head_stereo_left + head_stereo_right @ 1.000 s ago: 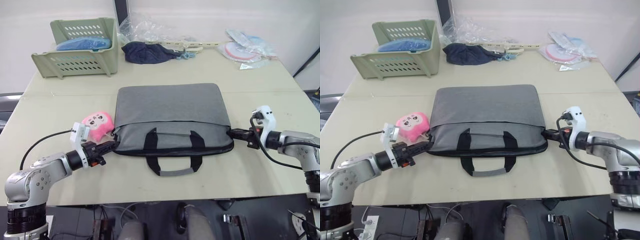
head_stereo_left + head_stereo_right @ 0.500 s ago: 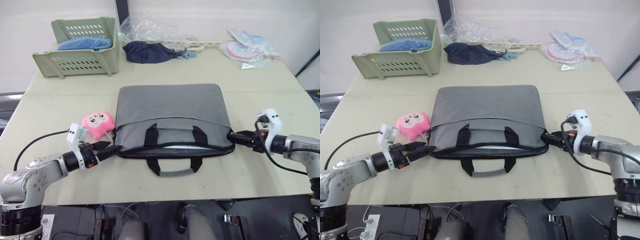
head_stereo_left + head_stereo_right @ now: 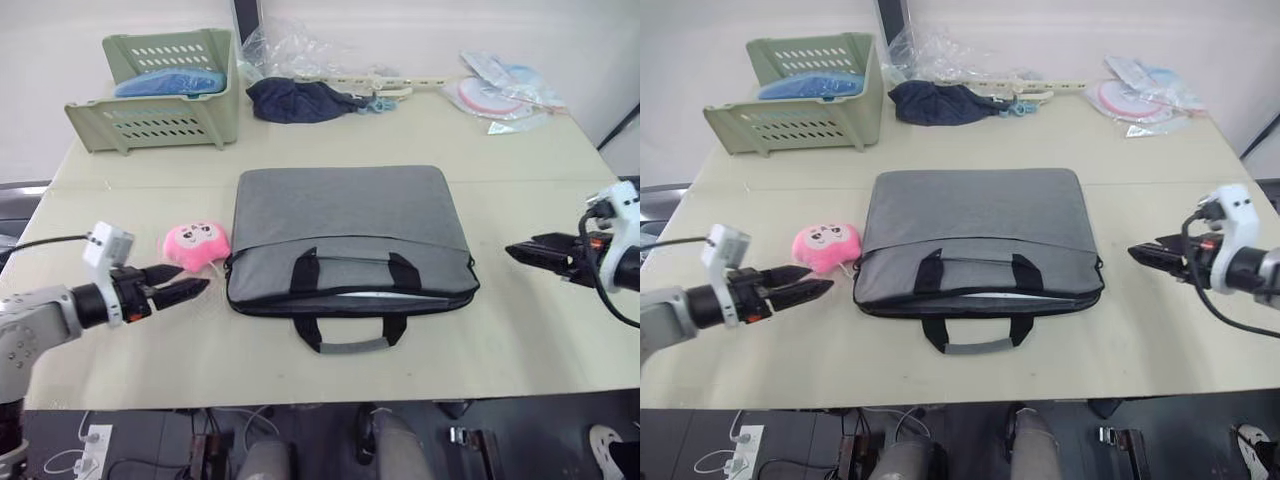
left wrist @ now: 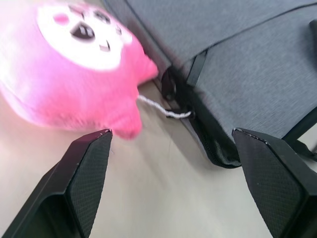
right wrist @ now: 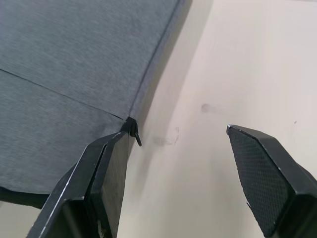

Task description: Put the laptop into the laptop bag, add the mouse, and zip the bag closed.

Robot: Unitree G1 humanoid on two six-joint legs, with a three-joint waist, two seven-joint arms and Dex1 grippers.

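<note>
Grey laptop bag lies between 2 spread grippers, left and right; zipper pull visible.

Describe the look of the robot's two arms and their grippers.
Both arms are silver-grey metal with rounded joints and black cables. Each wrist carries a small white camera block with red marks by it. The left gripper and right gripper each have two black, tapered fingers with finely textured inner pads.
</note>
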